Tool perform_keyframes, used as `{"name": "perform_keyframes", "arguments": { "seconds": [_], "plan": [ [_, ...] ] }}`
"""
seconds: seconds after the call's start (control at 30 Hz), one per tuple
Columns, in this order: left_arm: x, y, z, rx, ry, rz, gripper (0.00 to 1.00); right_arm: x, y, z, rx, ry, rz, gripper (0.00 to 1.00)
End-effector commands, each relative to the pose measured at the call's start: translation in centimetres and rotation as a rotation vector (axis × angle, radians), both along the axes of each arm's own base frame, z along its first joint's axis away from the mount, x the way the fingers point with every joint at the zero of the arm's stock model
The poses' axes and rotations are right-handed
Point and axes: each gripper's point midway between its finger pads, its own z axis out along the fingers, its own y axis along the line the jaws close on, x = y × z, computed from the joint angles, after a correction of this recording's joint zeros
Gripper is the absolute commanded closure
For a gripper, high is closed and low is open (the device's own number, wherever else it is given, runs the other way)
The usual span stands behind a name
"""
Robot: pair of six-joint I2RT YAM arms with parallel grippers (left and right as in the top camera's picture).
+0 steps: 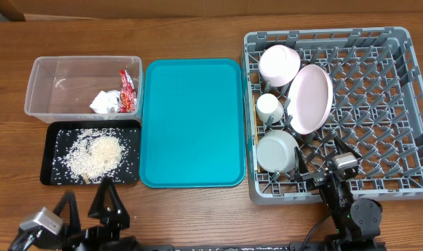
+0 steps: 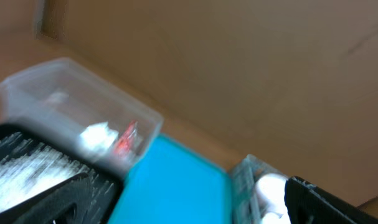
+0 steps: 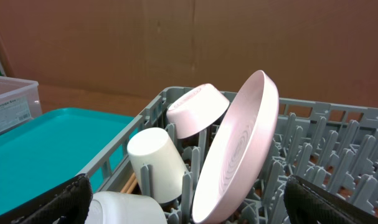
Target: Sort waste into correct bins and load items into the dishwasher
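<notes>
The grey dishwasher rack (image 1: 421,104) holds two bowls (image 1: 279,64) (image 1: 277,150), a cup (image 1: 270,107) and a pale pink plate (image 1: 310,99) standing on edge. My right gripper (image 1: 321,159) hangs open over the rack's near edge. In the right wrist view, cup (image 3: 156,163) and plate (image 3: 238,149) lie ahead of it (image 3: 192,208). The clear tub (image 1: 58,66) contains a red wrapper (image 1: 127,90) and a white tissue (image 1: 105,102). Rice (image 1: 93,153) covers the black tray (image 1: 52,139). My left gripper (image 1: 86,203) is open and empty, near the black tray's front edge.
A bare teal serving tray (image 1: 191,122) lies between the bins and the rack. Wooden chopsticks (image 3: 127,182) lie in the rack beside the cup. The left wrist view is blurred, showing the tub (image 2: 64,93) and teal tray (image 2: 176,186).
</notes>
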Motion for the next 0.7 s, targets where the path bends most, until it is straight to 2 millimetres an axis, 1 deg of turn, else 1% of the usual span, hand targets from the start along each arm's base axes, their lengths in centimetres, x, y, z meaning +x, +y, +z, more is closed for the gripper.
{"name": "perform_keyframes", "arguments": {
  "seconds": [0.0,0.1,0.17,0.23,0.37,0.4,0.63,0.67],
  "plan": [
    [1.2,-1.4,1.0,0.028,-0.133,-0.09,0.0,0.0,0.0,-0.1,0.0,-0.007,0.003,0.0],
    [2.6,-1.7,2.1,0.055,-0.261,-0.123,0.0,0.0,0.0,-0.1,0.001,-0.007,0.003,0.0],
    [3.6,-1.9,2.2,0.066,-0.308,-0.14,0.0,0.0,0.0,-0.1,0.001,-0.007,0.003,0.0],
    [4.6,-1.9,1.7,0.075,-0.342,-0.15,0.0,0.0,0.0,-0.1,0.001,-0.007,0.003,0.0],
    [6.4,-1.6,-0.9,0.075,-0.34,-0.148,0.0,0.0,0.0,-0.1,0.001,-0.007,0.003,0.0],
    [6.6,-1.6,-1.4,0.073,-0.334,-0.149,0.0,0.0,0.0,-0.1,0.001,-0.007,0.003,0.0],
    [8.7,-0.9,-6.8,0.054,-0.241,-0.126,0.0,0.0,0.0,-0.1,0.0,-0.007,0.003,0.0],
    [8.8,-1.0,-7.2,0.052,-0.231,-0.128,0.0,0.0,0.0,-0.1,0.001,-0.007,0.003,0.0]
  ]
}}
